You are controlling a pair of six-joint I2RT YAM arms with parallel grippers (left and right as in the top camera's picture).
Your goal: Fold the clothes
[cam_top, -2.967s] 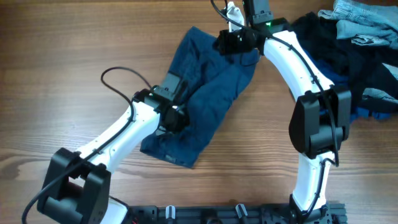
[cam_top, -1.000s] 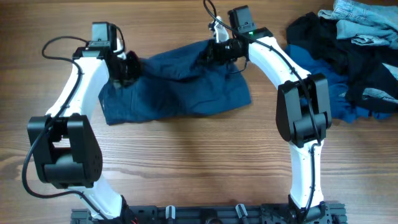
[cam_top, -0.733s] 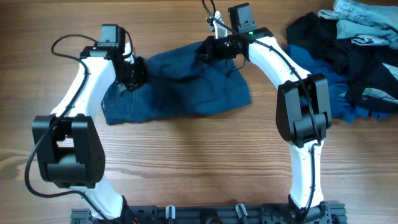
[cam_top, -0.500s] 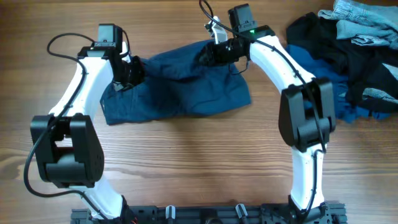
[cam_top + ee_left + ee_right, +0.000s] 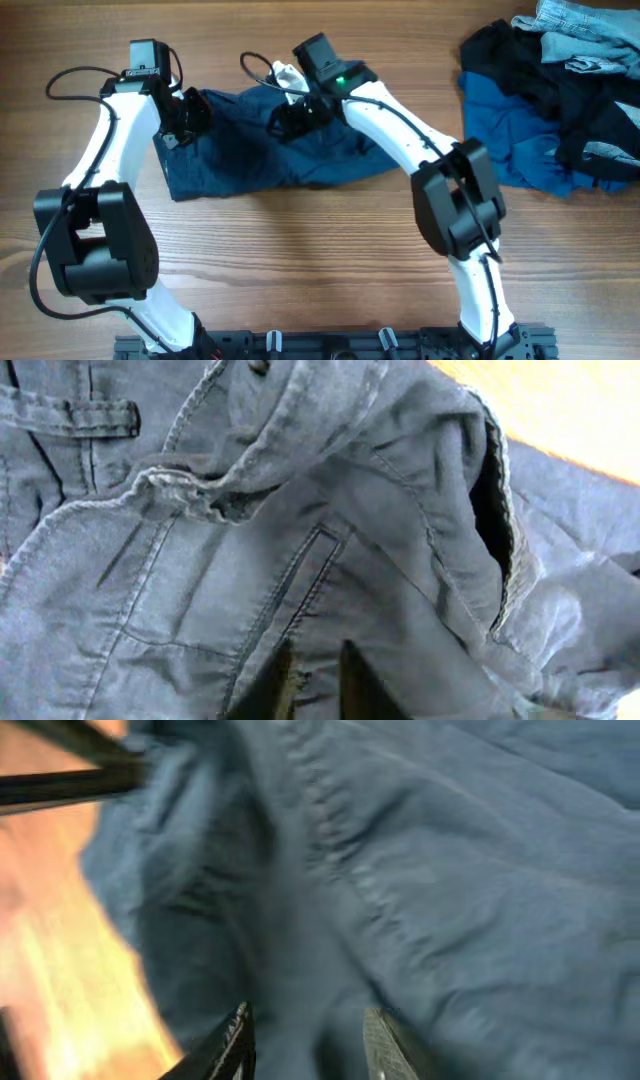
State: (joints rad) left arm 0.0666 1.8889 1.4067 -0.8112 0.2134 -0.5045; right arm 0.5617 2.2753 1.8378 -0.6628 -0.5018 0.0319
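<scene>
Navy shorts (image 5: 250, 160) are lying spread on the wooden worktop (image 5: 300, 260), left of centre, rumpled along the far edge.

Left tool (image 5: 185, 118) is hovering at the shorts' far-left corner. In the left wrist view its dark fingers (image 5: 275, 685) are standing nearly together with cloth showing in the thin gap between them, but it is held above the shorts, not gripping them; stitched seams and a belt loop are filling the view above.

Right tool (image 5: 290, 115) is moving above the middle of the garment, not touching it. In the right wrist view its fingers (image 5: 385, 1035) are standing slightly apart with a ridge of blue cloth between; the view is blurred, but nothing is gripped.

The pile of other clothes (image 5: 560, 90) is heaped at the far-right corner, well apart from the shorts: bright blue, black and pale denim. Nothing is lying between the pile and the shorts.
</scene>
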